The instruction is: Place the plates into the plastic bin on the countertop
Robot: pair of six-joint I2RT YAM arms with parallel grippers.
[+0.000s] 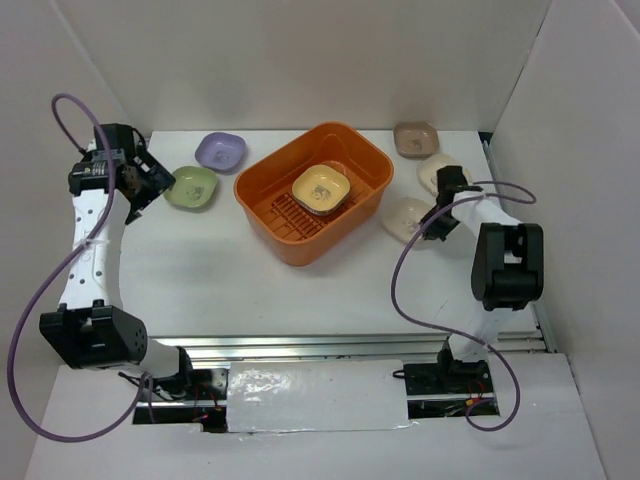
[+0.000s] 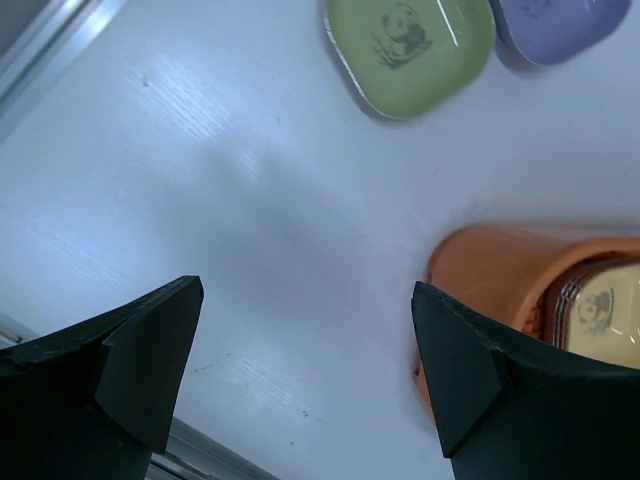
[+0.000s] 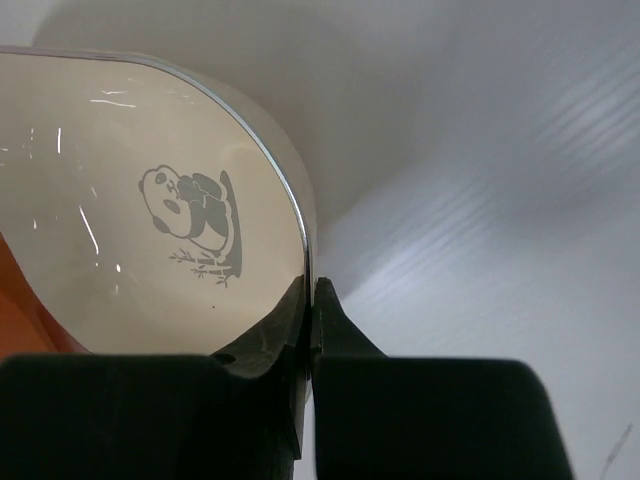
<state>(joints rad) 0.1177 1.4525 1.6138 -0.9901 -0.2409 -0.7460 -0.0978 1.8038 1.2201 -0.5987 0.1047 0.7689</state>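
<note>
The orange plastic bin [image 1: 262,196] stands mid-countertop with a yellow plate [image 1: 320,188] inside it. On the right lies a cream plate [image 1: 403,218] with a panda mark [image 3: 150,230]. My right gripper [image 1: 432,228] is shut on its right rim, one finger inside and one outside [image 3: 312,300]. A brown plate [image 1: 415,138] and another cream plate [image 1: 432,168] lie behind it. At the left, my left gripper [image 1: 140,192] hangs open and empty [image 2: 305,370] beside a green plate [image 1: 192,187] [image 2: 410,50]. A purple plate [image 1: 220,150] [image 2: 560,30] lies further back.
White walls enclose the countertop [image 1: 200,270] on three sides, and a metal rail [image 1: 350,348] runs along its front edge. The bin's corner [image 2: 490,270] shows close to my left gripper's right finger. An orange edge of the bin [image 3: 20,310] shows left of the held plate.
</note>
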